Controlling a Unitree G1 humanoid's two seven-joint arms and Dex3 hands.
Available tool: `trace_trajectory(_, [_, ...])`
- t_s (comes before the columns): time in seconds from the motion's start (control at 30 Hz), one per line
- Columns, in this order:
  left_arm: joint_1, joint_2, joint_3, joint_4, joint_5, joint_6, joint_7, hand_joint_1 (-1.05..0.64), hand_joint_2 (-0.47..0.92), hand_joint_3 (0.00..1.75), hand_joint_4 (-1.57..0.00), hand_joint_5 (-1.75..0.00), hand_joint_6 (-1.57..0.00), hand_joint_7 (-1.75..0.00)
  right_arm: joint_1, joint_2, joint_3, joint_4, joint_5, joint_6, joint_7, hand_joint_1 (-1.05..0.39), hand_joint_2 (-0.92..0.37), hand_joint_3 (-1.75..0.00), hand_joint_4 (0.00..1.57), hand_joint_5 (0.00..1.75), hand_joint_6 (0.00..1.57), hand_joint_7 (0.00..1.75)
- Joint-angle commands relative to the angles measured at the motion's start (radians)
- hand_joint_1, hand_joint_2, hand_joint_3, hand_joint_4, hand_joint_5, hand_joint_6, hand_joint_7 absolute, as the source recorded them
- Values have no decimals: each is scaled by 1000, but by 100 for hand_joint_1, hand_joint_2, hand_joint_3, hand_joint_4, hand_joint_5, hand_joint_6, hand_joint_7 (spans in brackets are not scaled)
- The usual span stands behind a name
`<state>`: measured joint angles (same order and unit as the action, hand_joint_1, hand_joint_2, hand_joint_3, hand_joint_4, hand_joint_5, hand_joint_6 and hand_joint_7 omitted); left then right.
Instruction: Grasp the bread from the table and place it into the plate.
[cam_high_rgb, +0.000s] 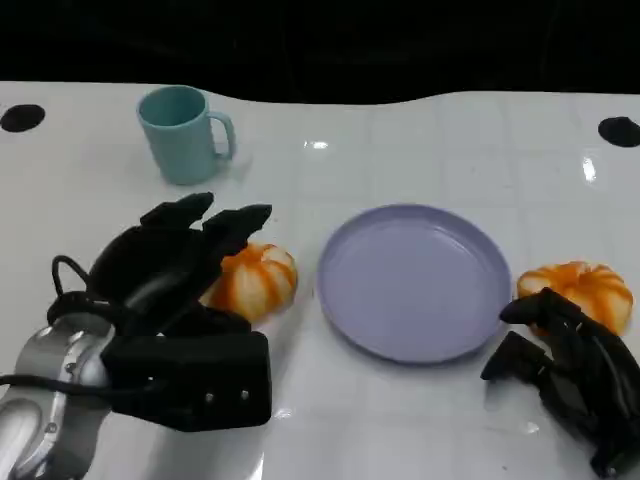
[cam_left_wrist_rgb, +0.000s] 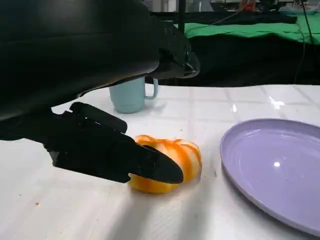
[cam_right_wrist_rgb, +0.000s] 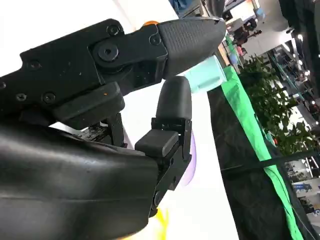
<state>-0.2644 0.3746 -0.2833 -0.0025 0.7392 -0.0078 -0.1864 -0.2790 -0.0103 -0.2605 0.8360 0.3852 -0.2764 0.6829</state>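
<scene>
White glossy table (cam_high_rgb: 420, 410), seen from the head camera, with a dark band behind its far edge. No brand, label or writing can be read on any item.

Far left: a pale teal mug (cam_high_rgb: 183, 134) stands upright near the back edge, its handle toward the plate; it also appears in the left wrist view (cam_left_wrist_rgb: 131, 95), behind the bread.

Left of centre: the left hand (cam_high_rgb: 180, 270) is held beside an orange-and-white striped bread roll (cam_high_rgb: 255, 281), its open fingers (cam_high_rgb: 238, 226) above and to the left of the roll. In the left wrist view one black finger (cam_left_wrist_rgb: 120, 157) hovers in front of this roll (cam_left_wrist_rgb: 170, 165) while the upper fingers arch above it. The roll rests on the table, just beside the plate's left rim, and the hand is not gripping it.

Centre: a round lavender plate (cam_high_rgb: 340, 300) sits flat, with nothing on it.

Right: a second striped bread roll (cam_high_rgb: 585, 285) lies on the table just off the plate's right rim. The right hand (cam_high_rgb: 565, 360) rests beside it, fingers partly curled and holding nothing, a fingertip (cam_high_rgb: 520, 312) close to the roll's near-left edge.
</scene>
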Motion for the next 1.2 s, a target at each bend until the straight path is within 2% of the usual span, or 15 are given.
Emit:
trace_trajectory(0.03, [-7,19,-1,5,-1,6,-6,-50,87,0,0,-5,-17,0,8,-13,-7,10,0,3,-2,-54,-92,-22,63,157,60,124])
trace_trajectory(0.07, [-7,19,-2,4,-1,6,-5,-50,87,0,-1,-5,-17,0,8,-13,-7,10,0,3,-2,-54,-92,-22,63,158,60,124])
trace_trajectory(0.13, [-185,-48,-104,344,76,12,27,-48,84,0,-1,-5,-16,0,21,-16,-5,-4,-1,5,-3,-54,-92,-21,63,158,60,123])
trace_trajectory(0.2, [-287,-86,-160,529,111,18,33,-48,83,0,-1,-5,-14,0,30,-16,-3,-17,-1,8,-3,-53,-92,-21,63,157,60,122])
trace_trajectory(0.4, [-403,-140,-211,759,102,-2,82,-49,81,0,-2,-6,-15,-1,41,-14,1,-33,-11,2,-20,-53,-92,-20,63,156,61,121])
trace_trajectory(1.0, [-581,-240,-279,1165,54,-54,211,-55,81,1,-5,-6,-16,-1,57,-12,1,-70,3,39,-16,-52,-92,-21,61,158,60,123])
trace_trajectory(1.2, [-614,-260,-252,1254,-18,-102,154,-56,83,1,-13,-9,-21,-2,62,-11,6,-80,-7,41,-33,-53,-92,-20,62,157,61,123])
